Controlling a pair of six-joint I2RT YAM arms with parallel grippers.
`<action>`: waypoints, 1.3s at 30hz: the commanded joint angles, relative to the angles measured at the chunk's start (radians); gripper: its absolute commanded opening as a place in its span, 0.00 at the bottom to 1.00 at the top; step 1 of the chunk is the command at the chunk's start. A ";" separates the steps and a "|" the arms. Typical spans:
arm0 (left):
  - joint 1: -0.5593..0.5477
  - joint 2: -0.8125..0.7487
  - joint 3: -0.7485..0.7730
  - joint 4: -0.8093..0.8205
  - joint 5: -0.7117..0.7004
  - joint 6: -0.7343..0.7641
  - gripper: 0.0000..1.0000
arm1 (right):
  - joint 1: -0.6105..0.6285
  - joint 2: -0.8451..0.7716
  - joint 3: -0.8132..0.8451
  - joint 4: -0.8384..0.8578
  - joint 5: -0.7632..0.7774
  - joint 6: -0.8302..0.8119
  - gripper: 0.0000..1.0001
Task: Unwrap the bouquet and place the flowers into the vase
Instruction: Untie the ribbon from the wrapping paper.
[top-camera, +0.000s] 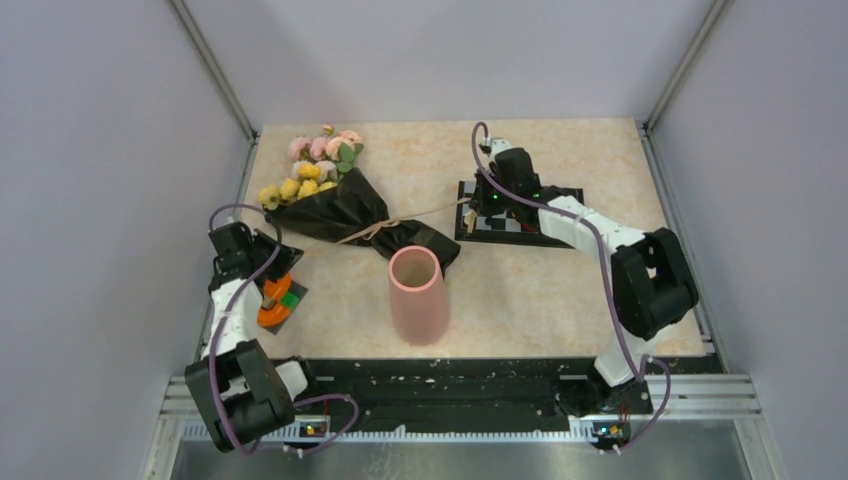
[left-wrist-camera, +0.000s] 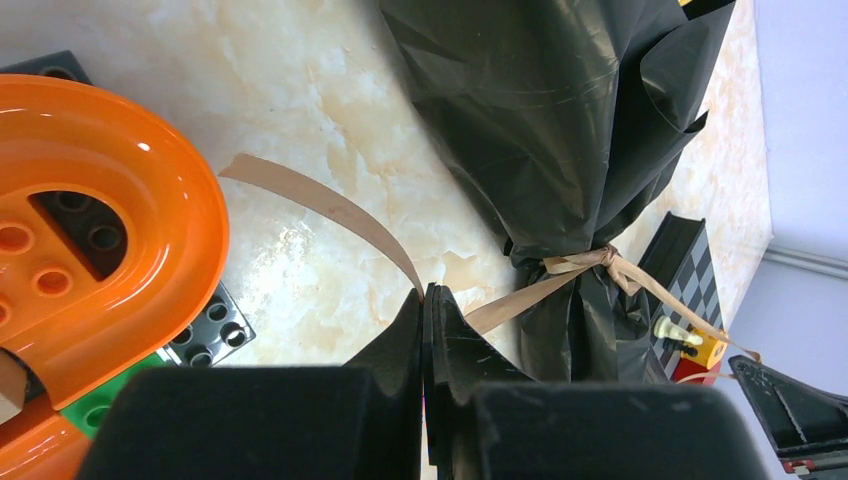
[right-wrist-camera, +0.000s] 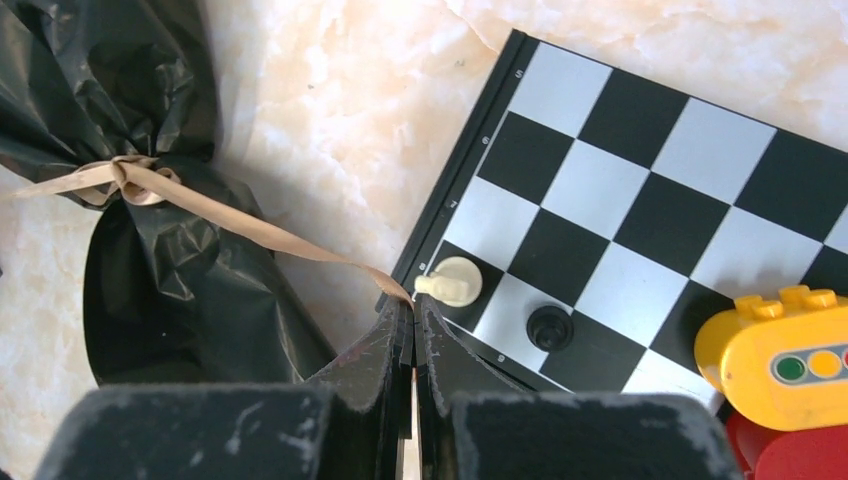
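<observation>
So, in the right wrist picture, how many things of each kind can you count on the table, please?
Bouquet: 1
Chessboard: 1
Chess pieces: 2, the cream piece and the black piece
Toy blocks: 2, the yellow block and the red block
Total: 6

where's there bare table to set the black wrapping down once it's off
Bare table right of the vase, on the near side of the chessboard. Also the far strip behind the chessboard. Crowded at left: bouquet, orange block toy, ribbon stretched across the middle.
</observation>
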 joint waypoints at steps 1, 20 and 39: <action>0.020 -0.044 -0.009 0.005 -0.006 -0.007 0.00 | -0.021 -0.073 -0.026 0.066 0.000 0.012 0.00; 0.228 -0.136 -0.045 -0.061 0.052 0.006 0.00 | -0.112 -0.130 -0.075 0.071 0.026 0.074 0.00; 0.425 -0.141 0.002 -0.149 0.105 0.097 0.00 | -0.174 -0.170 -0.082 0.050 0.060 0.083 0.00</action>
